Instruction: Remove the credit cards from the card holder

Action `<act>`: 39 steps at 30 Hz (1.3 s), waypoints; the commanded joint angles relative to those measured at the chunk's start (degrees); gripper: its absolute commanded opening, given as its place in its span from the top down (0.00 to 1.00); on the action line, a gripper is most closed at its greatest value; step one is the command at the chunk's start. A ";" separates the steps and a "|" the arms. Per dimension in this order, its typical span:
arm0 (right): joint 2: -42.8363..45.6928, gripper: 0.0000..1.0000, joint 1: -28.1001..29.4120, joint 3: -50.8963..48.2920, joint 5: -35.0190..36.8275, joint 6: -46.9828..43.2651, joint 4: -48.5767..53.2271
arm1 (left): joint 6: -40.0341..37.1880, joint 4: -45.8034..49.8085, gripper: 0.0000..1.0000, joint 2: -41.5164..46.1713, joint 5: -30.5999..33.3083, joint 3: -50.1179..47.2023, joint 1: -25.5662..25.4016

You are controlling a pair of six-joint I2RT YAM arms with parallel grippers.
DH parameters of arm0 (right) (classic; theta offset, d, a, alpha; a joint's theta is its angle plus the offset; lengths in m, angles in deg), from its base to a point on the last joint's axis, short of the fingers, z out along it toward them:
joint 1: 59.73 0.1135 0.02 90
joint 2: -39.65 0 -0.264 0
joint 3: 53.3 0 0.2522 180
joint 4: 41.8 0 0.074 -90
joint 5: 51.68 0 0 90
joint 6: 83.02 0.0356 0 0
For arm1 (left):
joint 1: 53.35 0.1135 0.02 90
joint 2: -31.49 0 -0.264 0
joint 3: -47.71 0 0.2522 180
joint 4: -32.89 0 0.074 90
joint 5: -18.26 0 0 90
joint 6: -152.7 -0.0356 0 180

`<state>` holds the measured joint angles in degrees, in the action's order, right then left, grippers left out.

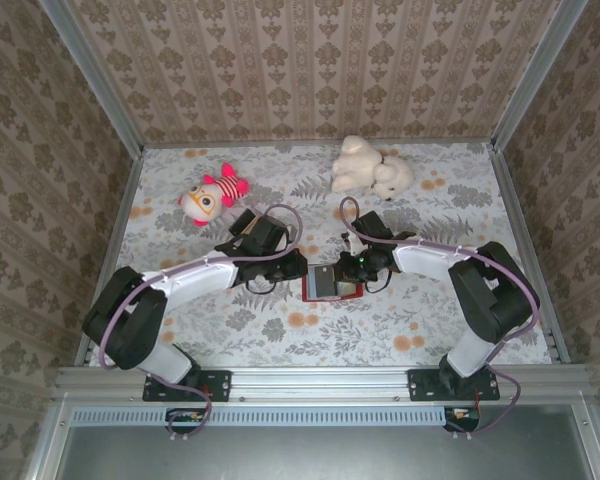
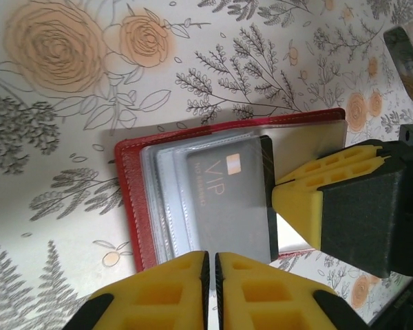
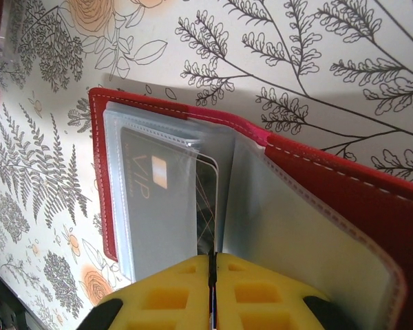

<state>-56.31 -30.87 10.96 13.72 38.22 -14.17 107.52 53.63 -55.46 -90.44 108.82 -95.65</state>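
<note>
Both claws meet at the open red folding card holder (image 1: 327,287) in the middle of the floral-patterned desk (image 1: 450,320).
The holder lies open with its clear plastic sleeves (image 3: 282,227) fanned, and a dark grey "VIP" credit card (image 2: 227,199) sits in the top sleeve. The left claw (image 2: 211,292) has its yellow fingers close together in the air above the holder. The right claw (image 3: 212,295) is pinching the edge of a second dark card (image 3: 207,206) tucked behind the first.
</note>
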 commanded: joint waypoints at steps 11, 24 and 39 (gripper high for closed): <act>-2.15 0.92 -0.28 1.00 -1.19 -2.06 1.55 | 0.14 -4.54 0.94 -9.73 -4.08 4.07 -1.43; -1.77 0.92 -1.34 0.62 -0.01 -4.04 3.08 | 0.79 -1.52 1.00 -11.15 1.42 0.56 -2.17; -2.89 0.71 -2.14 -1.28 -5.27 -1.70 -2.56 | 1.82 -2.31 1.00 -11.77 1.74 -0.81 -2.30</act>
<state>-57.95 -32.86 10.00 10.73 36.17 -15.87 108.19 47.69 -66.37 -91.19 109.80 -97.62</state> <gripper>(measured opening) 0.293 0.051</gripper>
